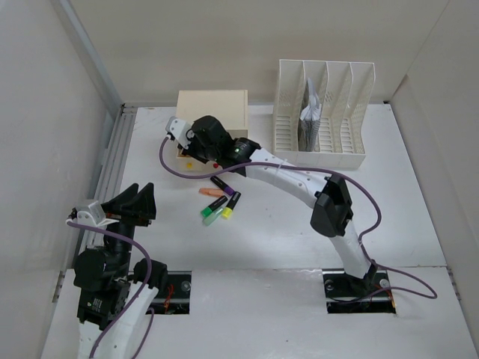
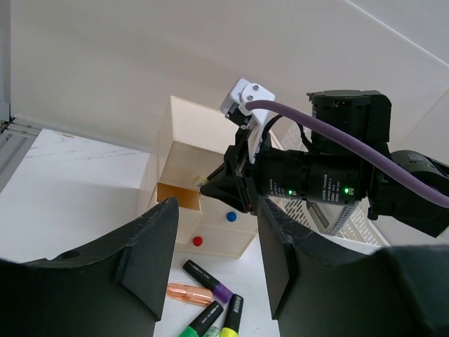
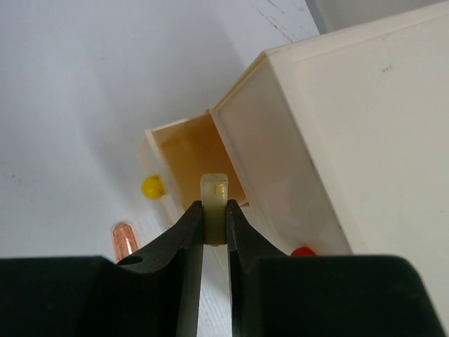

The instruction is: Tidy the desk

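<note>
One pale block (image 3: 214, 188), perhaps an eraser, sat pinched by the right gripper (image 3: 214, 219) just above an open drawer (image 3: 184, 149); we saw the left gripper (image 1: 135, 203) part-open and empty over the white desk's (image 1: 419, 213) left side.

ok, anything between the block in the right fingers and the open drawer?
Nothing visible. The right fingers pinch the small cream block right at the open drawer with the yellow knob; the gap between them looks clear.
</note>
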